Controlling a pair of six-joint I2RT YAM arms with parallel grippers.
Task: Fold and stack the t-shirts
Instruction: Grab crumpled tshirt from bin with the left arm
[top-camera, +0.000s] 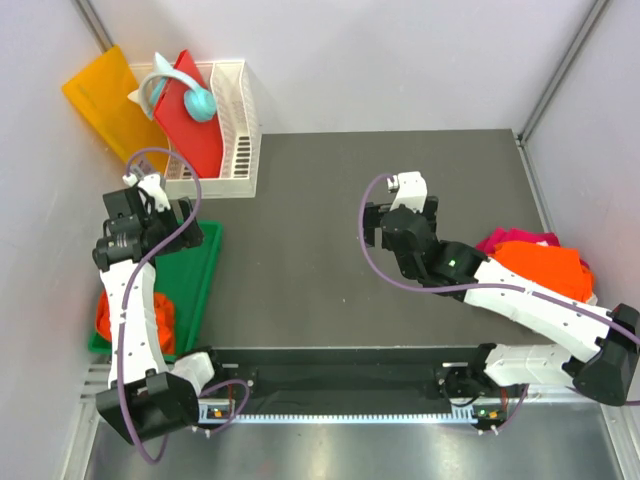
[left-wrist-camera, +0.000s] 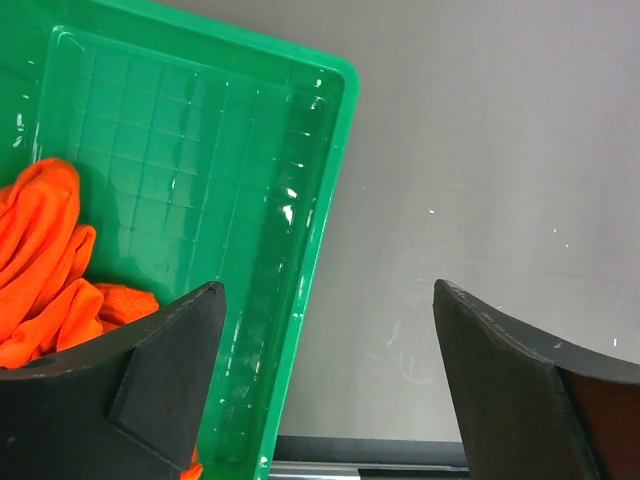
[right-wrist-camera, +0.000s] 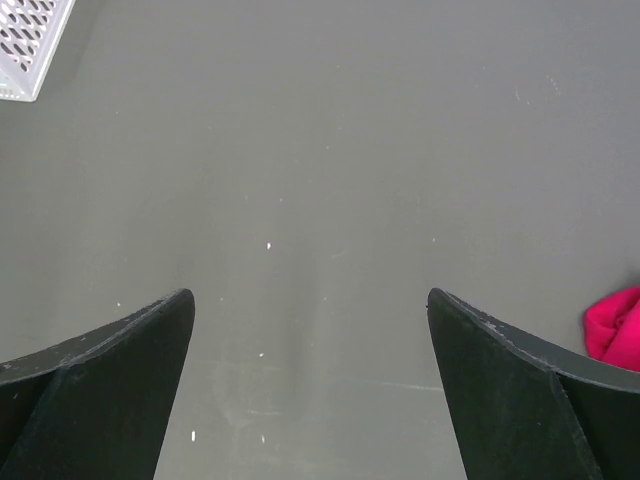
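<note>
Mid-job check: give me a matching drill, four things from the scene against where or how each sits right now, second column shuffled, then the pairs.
Column one
1. green tray
2. white basket
3. magenta-pink t-shirt
4. right gripper

Column two
A. open, over the bare dark table
B. near left side, crumpled orange t-shirt inside
C. right side, next to the other orange t-shirt
D. far left, red board standing in it

Pairs: 1-B, 2-D, 3-C, 4-A
</note>
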